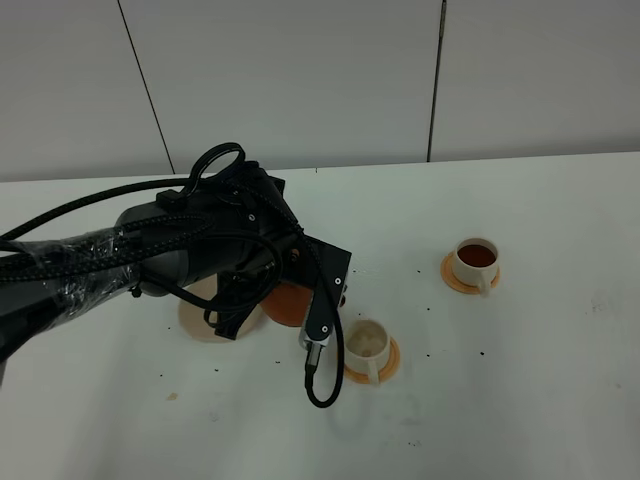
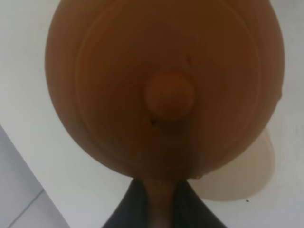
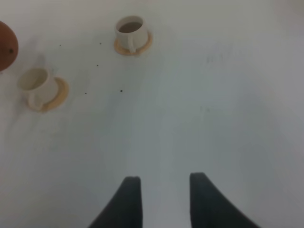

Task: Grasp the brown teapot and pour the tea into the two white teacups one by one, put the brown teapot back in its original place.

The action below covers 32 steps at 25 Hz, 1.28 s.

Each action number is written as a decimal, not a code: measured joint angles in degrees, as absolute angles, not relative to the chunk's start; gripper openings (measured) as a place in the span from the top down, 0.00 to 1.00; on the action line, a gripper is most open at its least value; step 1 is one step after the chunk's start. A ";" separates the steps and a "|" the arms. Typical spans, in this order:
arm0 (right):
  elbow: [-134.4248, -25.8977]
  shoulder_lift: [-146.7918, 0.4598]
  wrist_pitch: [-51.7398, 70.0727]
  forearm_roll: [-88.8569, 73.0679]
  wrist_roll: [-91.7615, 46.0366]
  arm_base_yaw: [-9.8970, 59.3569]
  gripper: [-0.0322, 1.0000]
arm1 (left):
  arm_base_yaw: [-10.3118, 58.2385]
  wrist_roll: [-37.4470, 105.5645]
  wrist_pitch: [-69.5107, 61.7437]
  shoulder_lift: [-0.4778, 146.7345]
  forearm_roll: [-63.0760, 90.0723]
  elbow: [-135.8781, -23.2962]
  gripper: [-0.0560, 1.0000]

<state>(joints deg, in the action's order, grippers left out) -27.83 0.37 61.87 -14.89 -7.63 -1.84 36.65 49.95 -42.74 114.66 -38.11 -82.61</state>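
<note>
**Brown teapot** (image 1: 288, 304): round, squat, reddish-brown clay. In the high view it is largely hidden under the left arm and is placed between the cream saucer (image 1: 203, 318) and the nearer teacup (image 1: 366, 342). In the left wrist view its body fills most of the frame, with the lid knob (image 2: 169, 95) turned toward the camera. The cream saucer is seen past one side of the pot, not centred under it. Whether the pot clears the table cannot be told.

**Left gripper** (image 2: 161, 206): clamped on the teapot's stubby handle, with a dark finger pressed against each side.

**Right gripper** (image 3: 164, 202): jaws held apart with nothing between them, over bare table, well apart from both cups.

**Nearer teacup**: cream-white, set on an orange saucer (image 1: 388, 362), just beside the teapot. The inside is seen as pale; contents cannot be told.

**Farther teacup** (image 1: 476, 259): cream-white, set on a second orange saucer (image 1: 452, 276) and filled with dark reddish-brown liquid. It is well apart from the teapot.

**Table** (image 1: 540, 400): white, marked with dark specks (image 3: 121, 90) near the cups.
</note>
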 joint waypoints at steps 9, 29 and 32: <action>-27.83 0.37 61.87 -14.89 -7.63 -1.84 0.73 | 38.12 50.47 -42.12 116.65 -40.02 -82.61 0.78; -27.83 0.37 61.87 -14.89 -7.63 -1.84 0.73 | 39.56 49.72 -40.87 117.15 -46.45 -82.61 0.78; -27.83 0.37 61.87 -14.89 -7.63 -1.84 0.73 | 39.56 49.72 -40.80 117.15 -46.74 -82.61 0.78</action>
